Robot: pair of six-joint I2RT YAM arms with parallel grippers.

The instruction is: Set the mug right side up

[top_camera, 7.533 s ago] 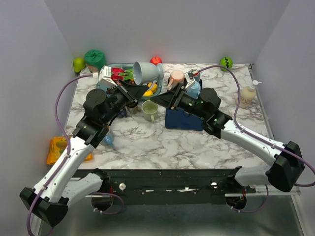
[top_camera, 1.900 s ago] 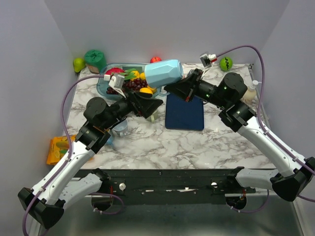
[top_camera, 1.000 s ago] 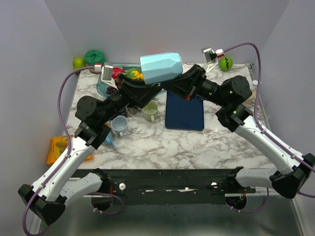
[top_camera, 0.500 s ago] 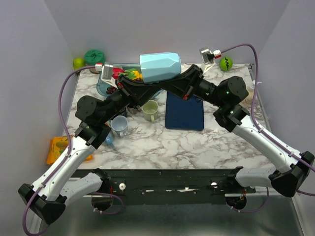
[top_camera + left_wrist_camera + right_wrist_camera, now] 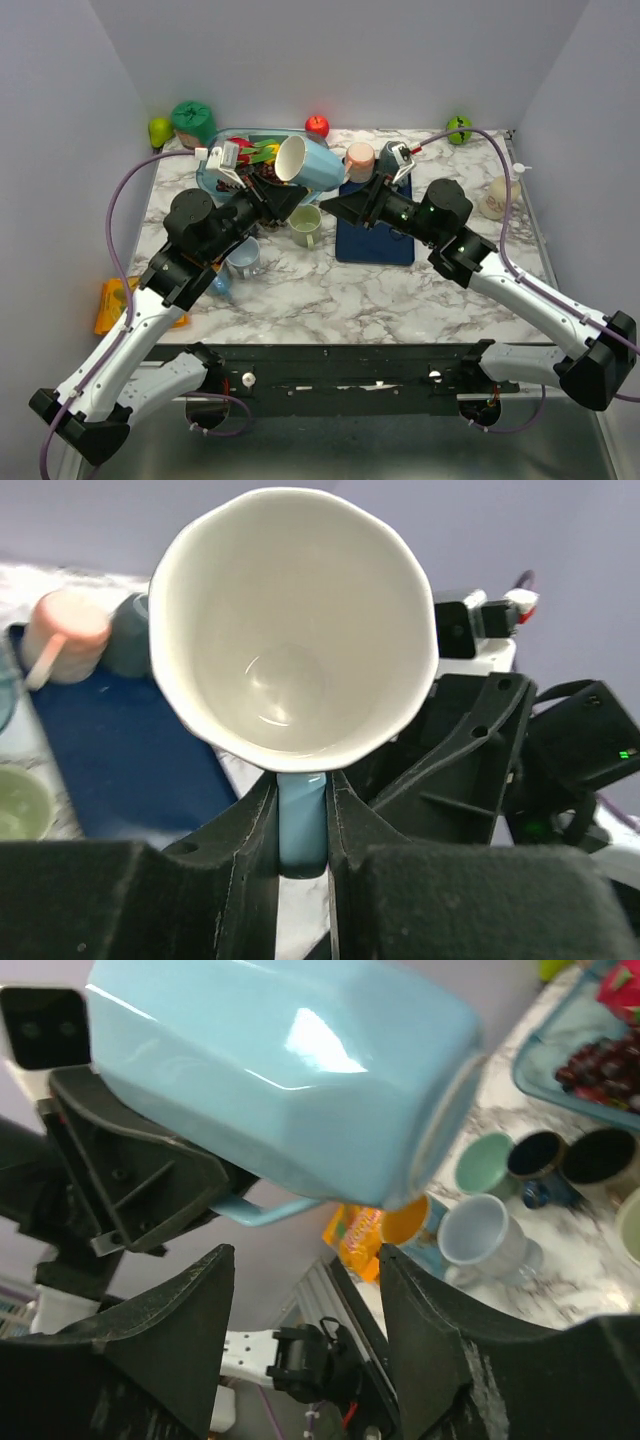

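the mug (image 5: 318, 168) has been released by the right gripper (image 5: 305, 1270), whose fingers now stand apart at its 3 o'clock. it is carried by the left gripper (image 5: 302, 798) alone, clamped on the handle (image 5: 302, 832), aloft at the table's (image 5: 300, 290) 12 o'clock, mouth tilted upward; uprighting is judged nearly done.

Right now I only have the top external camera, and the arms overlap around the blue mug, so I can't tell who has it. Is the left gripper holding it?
Observer: Yes. In the left wrist view the left gripper is clamped on the mug by its blue handle.
Operator: Is the right one on it too?
Observer: No. The right wrist view shows the right gripper open, its fingers spread beneath the mug body with a gap.
Operator: Anything inside the mug?
Observer: Nothing. The left wrist camera looks straight into its white interior, and it is empty.
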